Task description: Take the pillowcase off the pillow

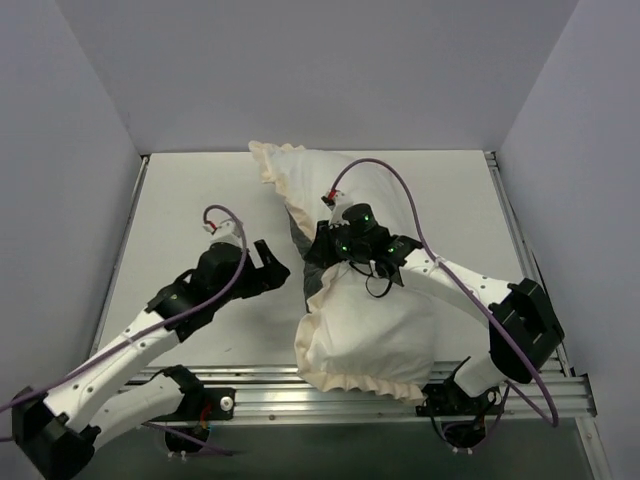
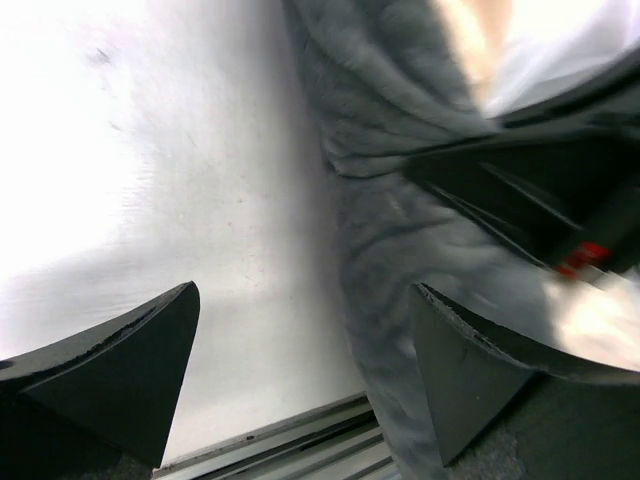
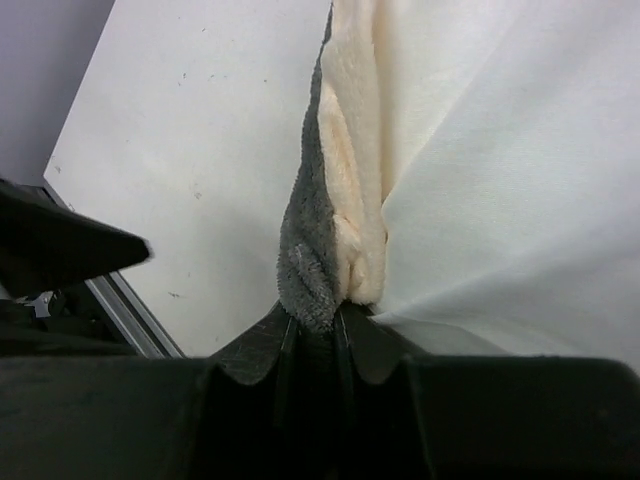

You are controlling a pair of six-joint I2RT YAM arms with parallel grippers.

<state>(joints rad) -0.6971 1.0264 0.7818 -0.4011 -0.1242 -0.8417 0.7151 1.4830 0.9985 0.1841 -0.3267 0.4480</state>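
The pillowcase (image 1: 365, 335) lies bunched in the middle right of the table, white side out, with a cream frill (image 1: 268, 165) along its edges and a dark grey-green strip (image 1: 312, 270) on its left. My right gripper (image 1: 322, 243) is shut on a fold of the grey velvety fabric and frill (image 3: 315, 290), lifted off the table. My left gripper (image 1: 272, 265) is open just left of the grey strip (image 2: 400, 250), whose fabric is clear of the right finger (image 2: 480, 370). I cannot tell the pillow apart from the white cloth (image 3: 500, 150).
The white table (image 1: 200, 200) stretches left and behind the bundle. An aluminium rail (image 1: 250, 378) runs along the front edge, also in the left wrist view (image 2: 290, 440). Grey walls close in three sides. The right gripper's black body (image 2: 540, 190) is close beside the left gripper.
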